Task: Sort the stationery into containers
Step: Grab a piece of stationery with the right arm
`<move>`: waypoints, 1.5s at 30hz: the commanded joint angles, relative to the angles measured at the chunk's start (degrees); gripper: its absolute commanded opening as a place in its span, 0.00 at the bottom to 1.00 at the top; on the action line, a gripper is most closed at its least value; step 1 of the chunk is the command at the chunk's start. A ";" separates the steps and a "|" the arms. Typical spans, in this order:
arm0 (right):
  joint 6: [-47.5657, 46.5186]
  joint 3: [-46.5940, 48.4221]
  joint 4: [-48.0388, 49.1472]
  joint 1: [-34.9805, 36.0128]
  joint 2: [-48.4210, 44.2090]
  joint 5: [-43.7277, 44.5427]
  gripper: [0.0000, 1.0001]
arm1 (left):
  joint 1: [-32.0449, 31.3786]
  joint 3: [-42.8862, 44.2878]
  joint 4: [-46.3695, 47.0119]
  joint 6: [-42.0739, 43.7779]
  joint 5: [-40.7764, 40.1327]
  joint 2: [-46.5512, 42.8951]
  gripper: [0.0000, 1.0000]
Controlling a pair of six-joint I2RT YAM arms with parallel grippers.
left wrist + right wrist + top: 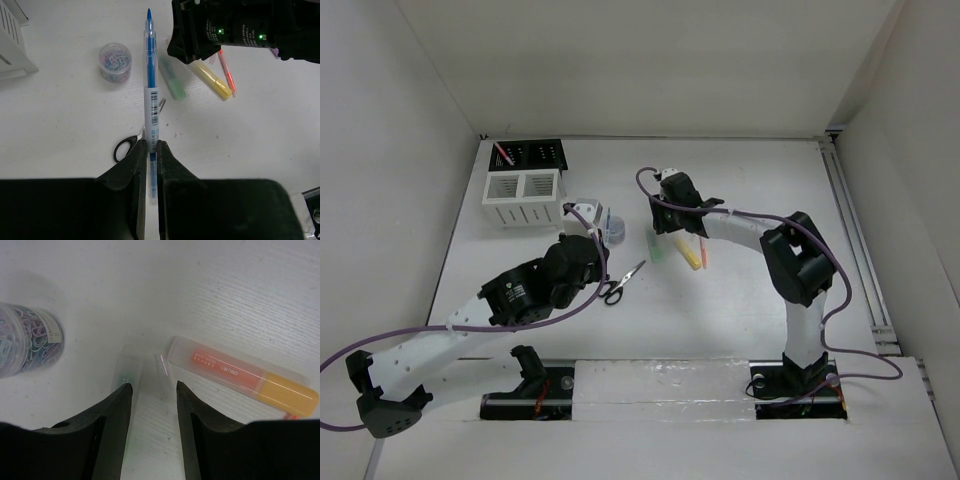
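My left gripper [151, 150] is shut on a blue pen [150, 85] that sticks out ahead of it, above the table. Below it lie black-handled scissors [124, 148], and a small clear tub [115, 61] of paper clips stands further off. In a row past the pen lie a green marker [172, 82], a yellow marker [212, 80] and a thin orange-red pen [227, 72]. My right gripper [153, 387] is open and low over the table at the markers' far ends, holding nothing. An orange-yellow marker [240, 375] lies just right of it. The white organizer [523, 198] and the black mesh holder [530, 155] stand at the back left.
A pink pen [504, 155] stands in the black mesh holder. The right arm's black wrist [240, 30] hangs close above the row of markers. White walls close the table at the back and on both sides.
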 commanded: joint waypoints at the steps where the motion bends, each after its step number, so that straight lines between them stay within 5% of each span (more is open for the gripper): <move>1: -0.93 3.12 1.51 -0.22 0.48 -0.87 0.47 | 0.14 -0.38 1.11 0.35 -0.81 -0.43 0.00; 45: -3.22 4.80 -0.43 -0.04 7.16 1.76 0.36 | 0.14 -0.38 1.11 0.35 -0.28 -0.43 0.00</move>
